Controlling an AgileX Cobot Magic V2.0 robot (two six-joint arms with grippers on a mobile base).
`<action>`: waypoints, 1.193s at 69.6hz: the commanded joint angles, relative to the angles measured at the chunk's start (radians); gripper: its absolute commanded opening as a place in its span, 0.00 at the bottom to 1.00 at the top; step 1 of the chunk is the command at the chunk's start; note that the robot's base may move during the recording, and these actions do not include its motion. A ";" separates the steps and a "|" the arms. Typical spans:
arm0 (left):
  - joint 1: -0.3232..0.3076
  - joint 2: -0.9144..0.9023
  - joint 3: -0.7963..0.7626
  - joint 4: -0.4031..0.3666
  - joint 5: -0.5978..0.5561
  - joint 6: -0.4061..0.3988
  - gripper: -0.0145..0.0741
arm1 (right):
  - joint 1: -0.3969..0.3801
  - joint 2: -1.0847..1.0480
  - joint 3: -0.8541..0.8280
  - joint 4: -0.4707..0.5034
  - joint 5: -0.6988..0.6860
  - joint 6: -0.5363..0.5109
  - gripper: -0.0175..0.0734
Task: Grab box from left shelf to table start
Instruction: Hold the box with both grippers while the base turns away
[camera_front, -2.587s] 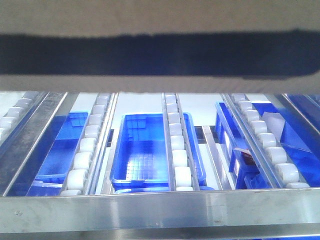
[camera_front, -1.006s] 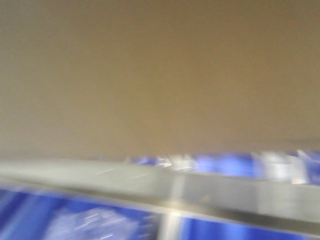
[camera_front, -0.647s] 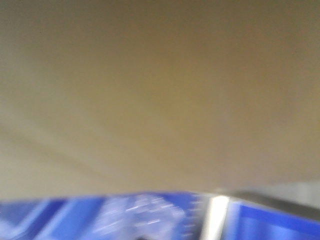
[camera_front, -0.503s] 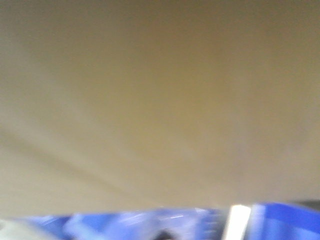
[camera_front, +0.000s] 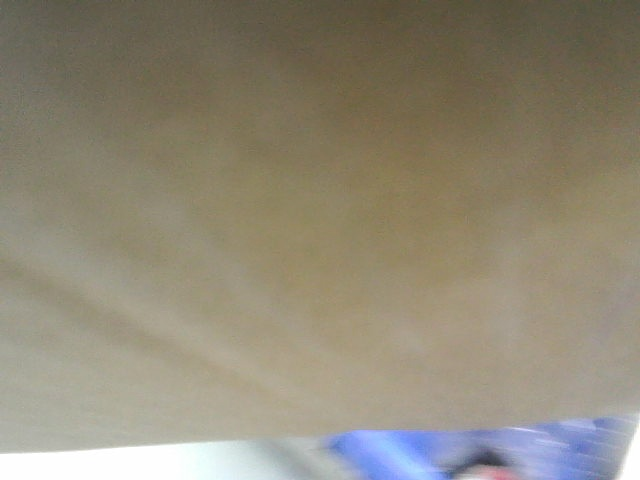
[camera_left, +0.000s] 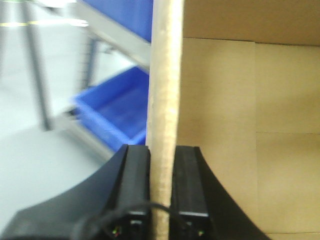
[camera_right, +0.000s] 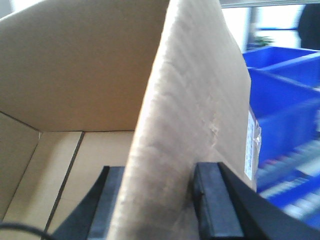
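Observation:
The brown cardboard box fills nearly the whole front view, blurred. In the left wrist view my left gripper is shut on the box's upright wall, one black finger on each side, with the box's bare inside to the right. In the right wrist view my right gripper is shut on the opposite wall of the box, which tilts between the two black fingers. A steel rail of the left shelf shows beyond the box. The table cannot be made out.
Blue trays sit on racks beside the box: one low at the left, others at the right. A metal rack leg stands on the grey floor. A blurred blue strip shows under the box in the front view.
The box has come to cover nearly the whole front view. The steel front bar and white rollers seen under it earlier have slid out of view; only a blurred blue strip is left.

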 joint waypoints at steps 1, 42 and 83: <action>0.002 0.018 -0.007 0.102 -0.018 -0.001 0.06 | 0.003 0.011 -0.032 0.026 -0.151 0.002 0.26; 0.002 0.018 -0.007 0.100 -0.018 -0.001 0.06 | 0.003 0.011 -0.032 0.026 -0.151 0.002 0.26; 0.002 0.018 -0.007 0.100 -0.018 -0.001 0.06 | 0.003 0.011 -0.032 0.026 -0.151 0.002 0.26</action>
